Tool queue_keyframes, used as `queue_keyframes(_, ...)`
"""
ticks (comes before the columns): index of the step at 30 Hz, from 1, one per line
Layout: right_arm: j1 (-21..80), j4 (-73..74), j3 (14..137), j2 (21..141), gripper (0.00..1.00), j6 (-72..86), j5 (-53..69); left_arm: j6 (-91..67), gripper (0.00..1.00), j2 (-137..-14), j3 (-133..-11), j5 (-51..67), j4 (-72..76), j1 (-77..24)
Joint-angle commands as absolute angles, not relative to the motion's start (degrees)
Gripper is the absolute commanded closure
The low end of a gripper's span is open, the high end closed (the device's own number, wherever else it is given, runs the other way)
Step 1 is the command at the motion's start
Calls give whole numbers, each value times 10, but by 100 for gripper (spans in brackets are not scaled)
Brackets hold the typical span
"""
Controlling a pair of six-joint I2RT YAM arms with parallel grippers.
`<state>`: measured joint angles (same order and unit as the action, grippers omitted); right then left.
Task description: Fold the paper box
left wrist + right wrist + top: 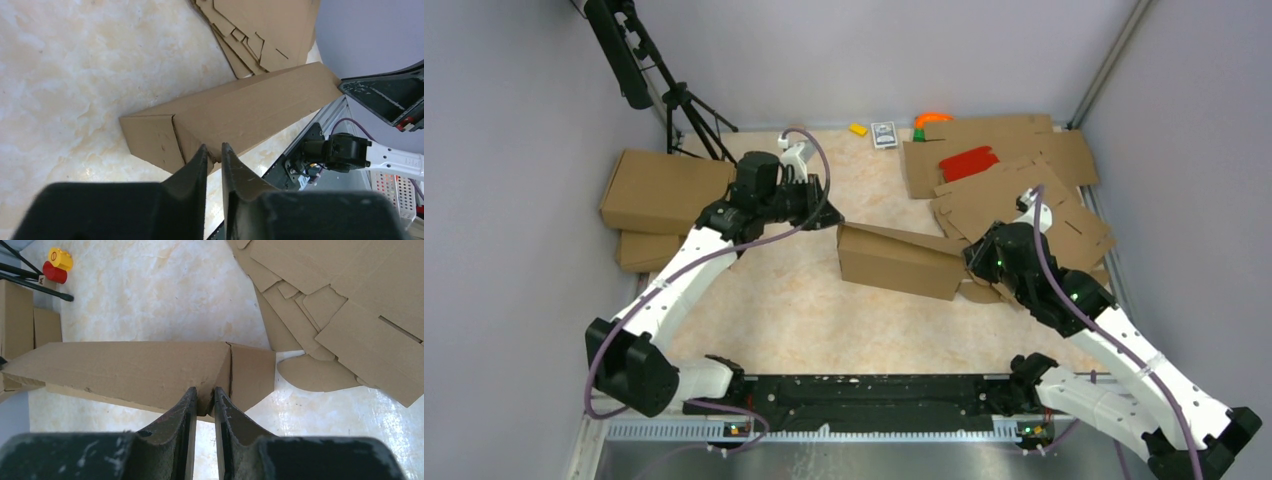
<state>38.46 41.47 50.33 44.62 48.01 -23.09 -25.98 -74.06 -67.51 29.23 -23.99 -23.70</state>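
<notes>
The paper box stands in the middle of the table as a not fully closed, long brown carton. My left gripper is at its left end, and in the left wrist view the gripper is shut on the upper corner edge of the paper box, with a sliver of cardboard between the tips. At the right end my right gripper holds on too. In the right wrist view that gripper pinches the box's top edge beside the end panel of the paper box.
A heap of flat cut cardboard sheets with a red piece on it lies at the back right. Two folded boxes are stacked at the left by a black tripod. A card pack and small toys sit by the back wall.
</notes>
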Motion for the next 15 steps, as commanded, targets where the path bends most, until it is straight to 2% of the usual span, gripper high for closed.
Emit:
queue_keyframes(1,387,476,498,466,83,466,-208,-244,88,-736,-642,293,-236,-236)
queue_keyframes(4,387,475,496,469,83,467,-207,-240,97,-729,-606,277,-236,-237)
queue_keyframes(9,387,476,490,471,82,466,-211,-241,99,-720,-565,264,-228,-238)
queue_keyframes(11,387,475,487,470,77,461,-209,-242,99,-715,-557,257,-224,-238)
queue_keyframes(13,387,471,495,470,66,447,-200,-239,99,-709,-558,250,-224,-238)
queue_keyframes(15,387,472,512,472,61,436,-198,-234,99,-707,-569,244,-233,-238)
